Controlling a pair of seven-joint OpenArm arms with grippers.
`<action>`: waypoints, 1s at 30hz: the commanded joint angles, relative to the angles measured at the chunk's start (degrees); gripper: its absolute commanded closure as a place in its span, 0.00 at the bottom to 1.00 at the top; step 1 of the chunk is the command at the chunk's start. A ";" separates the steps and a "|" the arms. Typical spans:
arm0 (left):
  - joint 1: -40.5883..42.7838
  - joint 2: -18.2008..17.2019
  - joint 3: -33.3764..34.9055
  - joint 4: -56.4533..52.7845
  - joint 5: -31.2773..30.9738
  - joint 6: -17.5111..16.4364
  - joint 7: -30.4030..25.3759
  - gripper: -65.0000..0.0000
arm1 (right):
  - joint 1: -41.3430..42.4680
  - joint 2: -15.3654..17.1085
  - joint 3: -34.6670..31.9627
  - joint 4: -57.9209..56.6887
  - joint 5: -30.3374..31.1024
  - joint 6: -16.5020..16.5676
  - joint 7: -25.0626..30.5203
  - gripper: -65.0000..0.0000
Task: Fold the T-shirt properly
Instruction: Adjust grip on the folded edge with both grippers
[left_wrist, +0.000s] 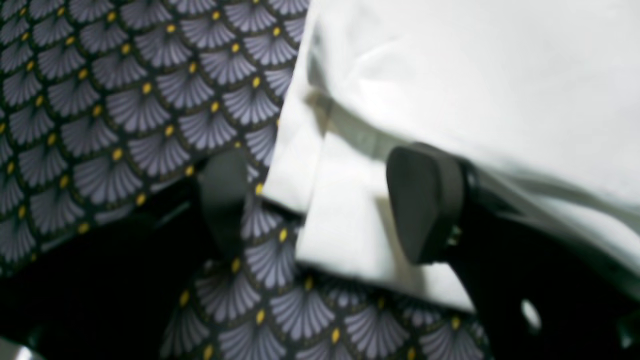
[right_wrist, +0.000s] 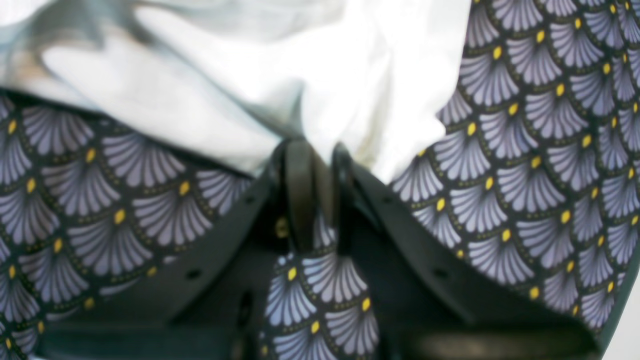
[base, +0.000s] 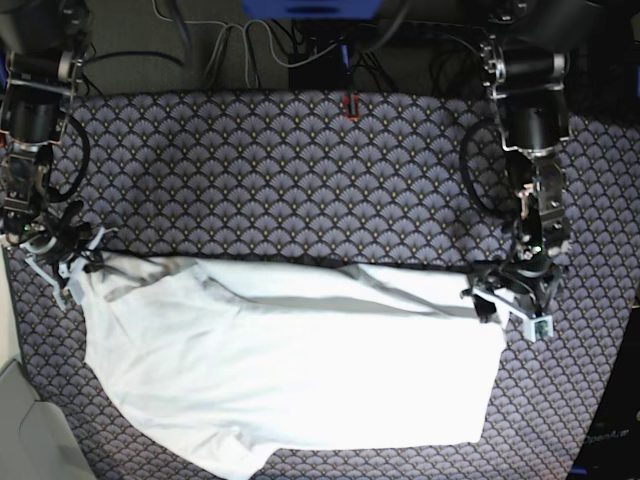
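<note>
The white T-shirt lies spread and wrinkled on the patterned tablecloth, its upper edge folded over. At the left of the base view, my right gripper sits at the shirt's upper left corner. In the right wrist view its fingers stand close together, pinching a bunched edge of the T-shirt. My left gripper is at the shirt's upper right corner. The left wrist view shows it open, one finger over the T-shirt and the other over bare cloth.
Dark cables and a blue box lie beyond the table's far edge. The tablecloth's left edge meets a pale floor. Both arms reach in from the back corners.
</note>
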 joint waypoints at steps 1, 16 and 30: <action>-1.85 -0.59 -0.04 -0.44 -0.09 0.04 -1.92 0.29 | 1.16 1.05 0.23 0.97 0.73 -0.25 0.68 0.94; -1.41 -0.59 -0.04 -5.72 -0.27 0.04 -3.06 0.29 | 1.43 1.14 0.15 1.06 0.73 -0.25 0.68 0.94; -2.47 0.55 -0.04 -10.46 -0.27 -0.32 -3.24 0.38 | 1.43 1.14 0.15 1.06 0.64 -0.25 0.85 0.95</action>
